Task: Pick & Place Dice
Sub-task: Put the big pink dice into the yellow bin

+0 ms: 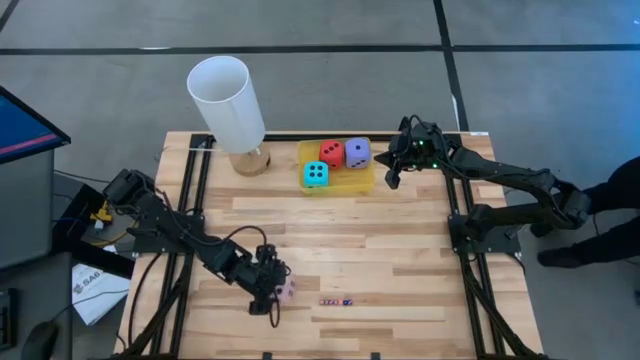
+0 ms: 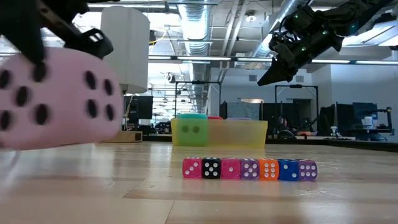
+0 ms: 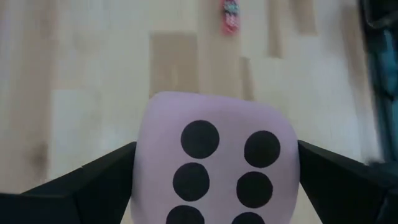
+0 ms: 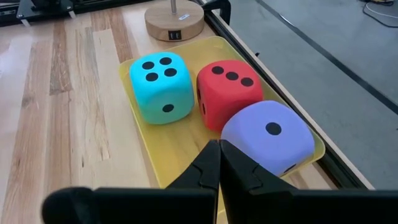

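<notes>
The pink die (image 1: 288,291) is in my left gripper (image 1: 272,286), near the table's near edge, left of centre. It fills the left wrist view (image 3: 211,162) with its six-pip face towards the camera. The cyan die (image 1: 316,174), red die (image 1: 331,152) and purple die (image 1: 357,152) rest on their lower faces in a yellow tray (image 1: 345,184) at the far side. My right gripper (image 1: 395,168) hovers shut just right of the tray, beside the purple die (image 4: 267,137), touching nothing. My left gripper pinches the pink die between its two fingers, one finger (image 3: 93,183) on the left side face (image 3: 144,177) and the other (image 3: 339,180) on the opposite face. The fingers come down from above. The die (image 2: 56,99) hangs lifted clear of the table.
A row of tiny dice (image 1: 337,301) lies just right of the pink die, close to the near edge (image 2: 249,168). A white cylinder lamp (image 1: 228,100) on a round wooden base (image 1: 250,162) stands left of the tray. Bare wood lies between the tray and the near edge.
</notes>
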{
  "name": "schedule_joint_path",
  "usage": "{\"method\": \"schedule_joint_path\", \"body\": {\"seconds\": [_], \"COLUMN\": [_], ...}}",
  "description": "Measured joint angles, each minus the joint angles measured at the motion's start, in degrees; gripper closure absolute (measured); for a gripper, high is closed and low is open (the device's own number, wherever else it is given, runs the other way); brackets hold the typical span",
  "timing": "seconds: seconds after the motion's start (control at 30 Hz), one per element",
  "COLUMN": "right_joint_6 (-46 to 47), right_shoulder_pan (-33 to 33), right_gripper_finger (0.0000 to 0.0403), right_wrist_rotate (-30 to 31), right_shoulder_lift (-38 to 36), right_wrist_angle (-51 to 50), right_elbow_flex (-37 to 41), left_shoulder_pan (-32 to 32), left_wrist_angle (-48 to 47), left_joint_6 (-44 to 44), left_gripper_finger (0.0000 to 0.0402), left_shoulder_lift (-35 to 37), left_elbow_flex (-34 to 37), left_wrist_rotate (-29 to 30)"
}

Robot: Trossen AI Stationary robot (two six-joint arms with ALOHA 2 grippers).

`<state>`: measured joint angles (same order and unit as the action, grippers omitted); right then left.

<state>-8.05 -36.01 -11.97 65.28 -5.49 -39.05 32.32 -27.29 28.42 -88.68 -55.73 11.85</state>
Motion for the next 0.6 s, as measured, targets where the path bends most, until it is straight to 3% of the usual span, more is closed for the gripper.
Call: {"method": "schedule_joint_path", "body": {"seconds": [0.33,0.6], "right_joint_6": [0.1,0.1], "right_shoulder_pan": [0.0,0.0], "right_gripper_finger": [0.0403,0.0403], "right_wrist_rotate": [0.0,0.0], "right_shoulder_lift": [0.0,0.0], "right_wrist_angle": [0.3,1.6], "right_elbow_flex": [0.0,0.0], "left_shoulder_pan": [-3.9,-14.9], "left_wrist_angle": [4.9,24.6], "left_joint_6": [-11.0,-20.3], "left_gripper_finger": [0.0004,0.0004], "left_shoulder_lift": [0.1,0.2], "left_elbow_flex": [-0.1,-0.2], "left_wrist_rotate": [20.3,23.0]}}
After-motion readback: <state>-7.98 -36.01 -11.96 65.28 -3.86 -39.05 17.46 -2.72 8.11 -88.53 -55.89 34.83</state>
